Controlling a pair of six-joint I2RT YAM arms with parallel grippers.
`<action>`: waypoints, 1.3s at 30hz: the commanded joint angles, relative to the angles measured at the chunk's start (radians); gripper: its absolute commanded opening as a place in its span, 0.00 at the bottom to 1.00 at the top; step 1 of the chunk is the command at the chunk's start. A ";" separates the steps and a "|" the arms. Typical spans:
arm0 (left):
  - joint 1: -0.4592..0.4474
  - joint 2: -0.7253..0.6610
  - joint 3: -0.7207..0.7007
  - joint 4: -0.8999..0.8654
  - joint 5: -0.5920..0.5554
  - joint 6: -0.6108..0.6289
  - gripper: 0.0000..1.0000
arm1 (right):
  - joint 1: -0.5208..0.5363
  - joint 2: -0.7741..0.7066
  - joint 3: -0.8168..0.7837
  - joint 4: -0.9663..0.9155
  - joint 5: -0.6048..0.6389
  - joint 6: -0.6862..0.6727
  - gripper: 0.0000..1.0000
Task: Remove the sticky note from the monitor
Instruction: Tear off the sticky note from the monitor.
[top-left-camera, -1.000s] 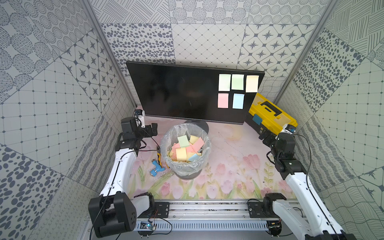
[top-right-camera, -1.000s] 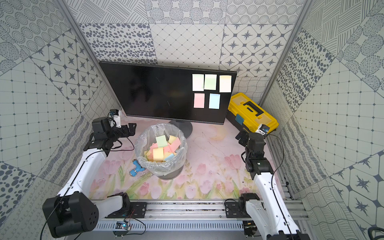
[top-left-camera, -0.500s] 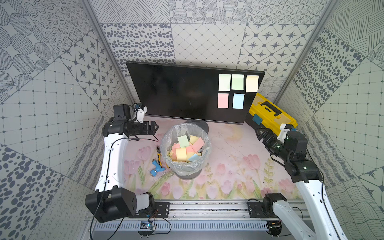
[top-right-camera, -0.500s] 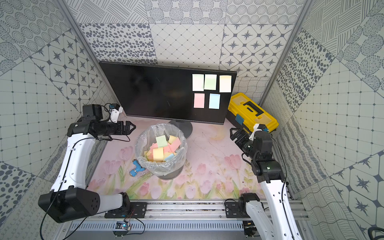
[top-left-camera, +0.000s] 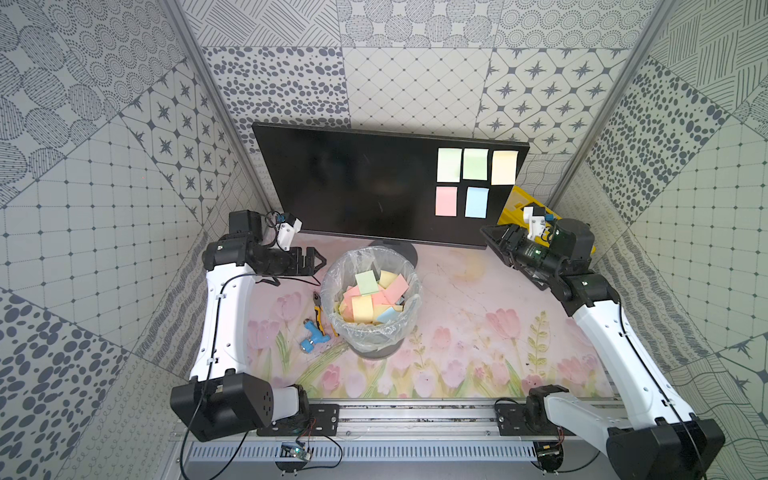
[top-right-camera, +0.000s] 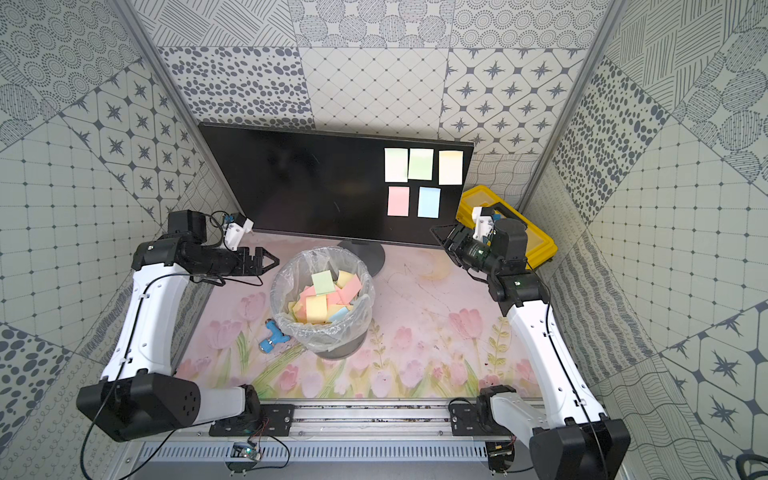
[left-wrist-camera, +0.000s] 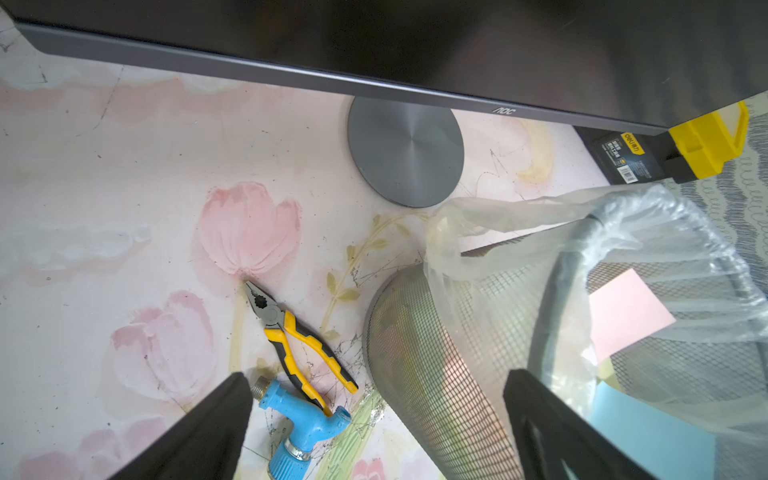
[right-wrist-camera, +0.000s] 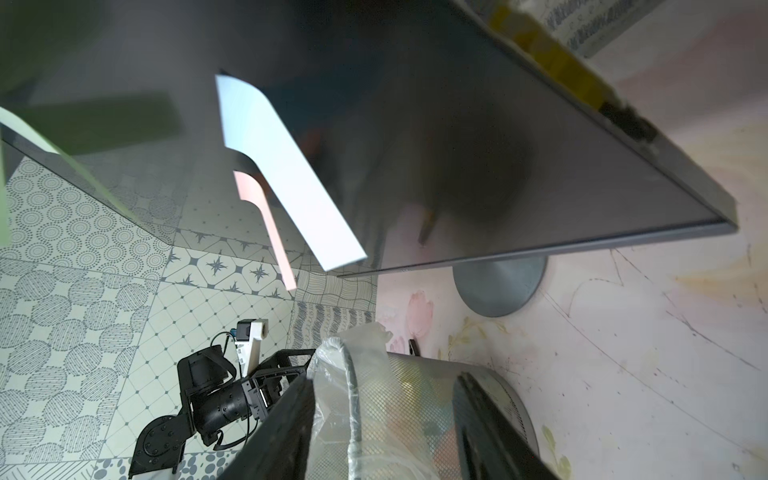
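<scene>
Thin blue paper sticky note (top-left-camera: 476, 202): stuck low on right of large flat black monitor screen (top-left-camera: 353, 183), beside a pink paper note (top-left-camera: 446, 201), under three more. Likely featherlight, limp, easily creased; lower edge curling free, so best pinched there, peeled gently. Right gripper (top-left-camera: 491, 237) near monitor's lower corner, jaws apart, empty. Left gripper (top-left-camera: 311, 262) well away, jaws wide, empty.
</scene>
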 joint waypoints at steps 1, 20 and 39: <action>0.018 0.002 0.018 -0.019 0.114 -0.048 0.99 | 0.003 0.026 0.059 0.097 -0.011 -0.018 0.57; 0.018 0.021 0.047 0.017 0.114 -0.084 0.98 | 0.003 0.139 0.099 0.168 0.053 -0.029 0.49; 0.018 0.054 0.070 0.019 0.154 -0.095 0.98 | 0.005 0.143 0.118 0.196 0.021 -0.039 0.19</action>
